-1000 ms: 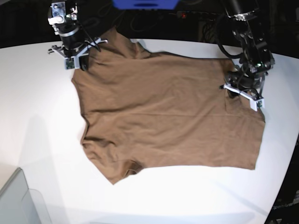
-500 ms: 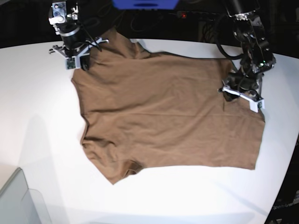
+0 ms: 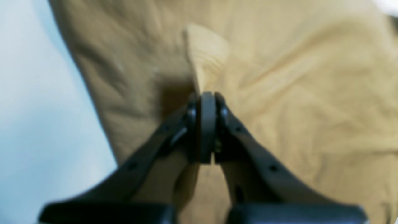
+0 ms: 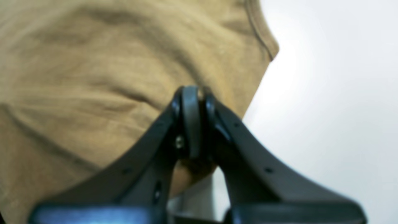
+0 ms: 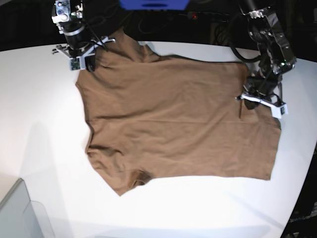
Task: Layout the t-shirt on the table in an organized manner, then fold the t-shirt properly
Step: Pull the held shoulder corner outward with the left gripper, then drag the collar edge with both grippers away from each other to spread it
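White table (image 5: pixel 44 129) — t-shirt (image 5: pixel 178 124) pinched by left claw (image 5: pixel 246 97) and right claw (image 5: pixel 88 66); grey bin (image 5: pixel 17 213) at corner.

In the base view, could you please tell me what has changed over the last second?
The left tool slid toward the table's outer edge and pinched shut on the shirt, raising a small fold. The right tool stayed shut on the shirt's far corner, barely shifting. The shirt otherwise lies as before.
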`<state>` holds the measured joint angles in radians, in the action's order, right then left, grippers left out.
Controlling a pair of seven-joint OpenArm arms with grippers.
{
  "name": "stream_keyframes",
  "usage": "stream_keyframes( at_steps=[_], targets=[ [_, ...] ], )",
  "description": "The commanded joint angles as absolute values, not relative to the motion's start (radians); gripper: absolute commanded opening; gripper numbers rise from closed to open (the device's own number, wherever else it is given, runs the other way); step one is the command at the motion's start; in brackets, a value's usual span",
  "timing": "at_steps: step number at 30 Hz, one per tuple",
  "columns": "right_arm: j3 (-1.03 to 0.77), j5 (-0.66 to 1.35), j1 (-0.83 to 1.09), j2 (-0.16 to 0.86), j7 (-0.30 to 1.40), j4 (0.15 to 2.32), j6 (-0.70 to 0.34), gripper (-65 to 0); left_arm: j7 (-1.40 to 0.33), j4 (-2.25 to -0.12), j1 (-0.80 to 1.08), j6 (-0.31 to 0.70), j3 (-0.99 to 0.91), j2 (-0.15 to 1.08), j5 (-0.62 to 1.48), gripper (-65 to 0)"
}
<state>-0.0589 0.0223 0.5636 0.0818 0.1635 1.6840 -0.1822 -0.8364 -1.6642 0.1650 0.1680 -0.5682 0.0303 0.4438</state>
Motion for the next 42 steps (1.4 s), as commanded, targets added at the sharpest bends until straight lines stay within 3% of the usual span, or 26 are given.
stream_keyframes(
  at_steps=[1, 8, 14, 19, 26, 35, 42],
  targets=[
    [-0.062, 0.024, 0.567, 0.082, 0.145, 1.702, -0.183, -63.5, -0.822, -1.705, 0.173, 0.170, -0.590, 0.041, 0.475, -65.0],
    [-0.059, 0.027, 0.590, 0.079, 0.147, 1.707, -0.183, -61.5, -0.823, -1.819, 0.272, 0.170, -0.728, 0.050, 0.618, -65.0],
    [-0.061, 0.028, 0.584, 0.079, 0.147, 1.696, -0.183, -45.6, -0.823, -1.817, 0.343, 0.170, -0.849, 0.041, 0.699, -65.0],
    [-0.061, 0.028, 0.549, 0.082, 0.145, 1.684, -0.183, -37.3, -0.823, -1.722, 0.358, 0.170, -0.905, 0.021, 0.733, -65.0],
    [-0.061, 0.024, 0.521, 0.085, 0.145, 1.692, -0.183, -36.4, -0.823, -1.587, 0.351, 0.170, -1.030, -0.030, 0.733, -65.0],
    [-0.061, 0.024, 0.521, 0.081, 0.145, 1.684, -0.183, -36.4, -0.823, -1.563, 0.354, 0.170, -1.072, -0.045, 0.777, -64.9],
    [-0.061, 0.027, 0.524, 0.079, 0.145, 1.689, -0.183, -36.5, -0.825, -1.563, 0.414, 0.170, -1.072, -0.044, 0.984, -57.3]
  ],
)
